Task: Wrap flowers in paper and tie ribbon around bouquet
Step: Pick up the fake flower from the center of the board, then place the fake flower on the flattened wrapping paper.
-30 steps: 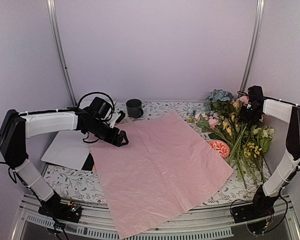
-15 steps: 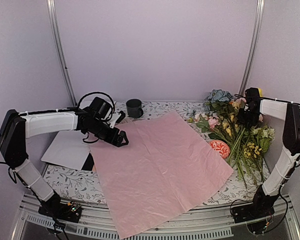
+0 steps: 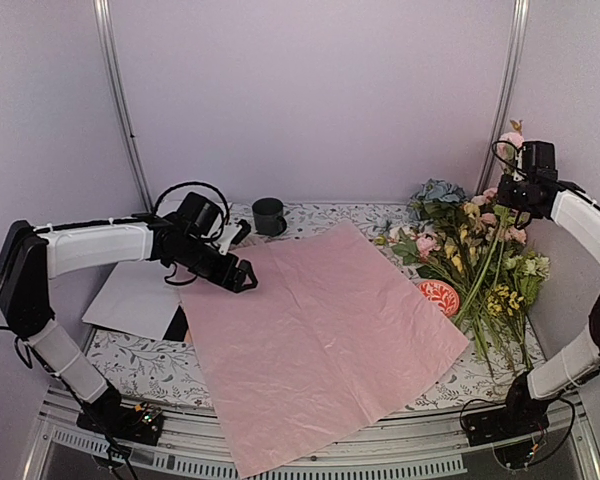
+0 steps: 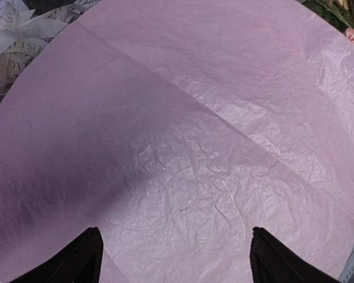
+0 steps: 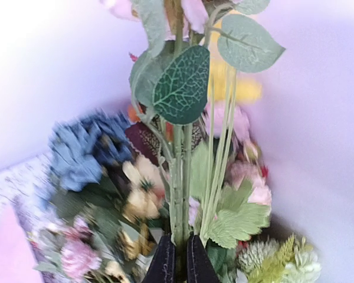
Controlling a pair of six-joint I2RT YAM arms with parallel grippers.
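Pink-lilac paper (image 3: 320, 330) lies flat and open across the middle of the table (image 3: 145, 365), one corner hanging over the near edge, with nothing on it yet. To its right, beside the wall, the flowers (image 3: 470, 265) lie in a loose heap: a blue head at the back, pink and yellow blooms and green leaves in front, touching the sheet's right corner.

The left gripper (image 3: 242, 280) hangs just above the sheet's far-left edge with its jaws spread wide and nothing between them; its wrist view shows mostly crumpled paper below. The right gripper (image 3: 525, 190) is raised above the heap, its fingers pinched tight on a few thin green stems (image 5: 183, 194), leaves and pink blooms standing up past them.

The step in hand looks like gathering: flowers are being taken from the heap for the sheet. The next move calls for carrying the stems leftward and laying them along the paper's diagonal, blooms toward a corner, before any folding. I cannot make out the cream ribbon here.
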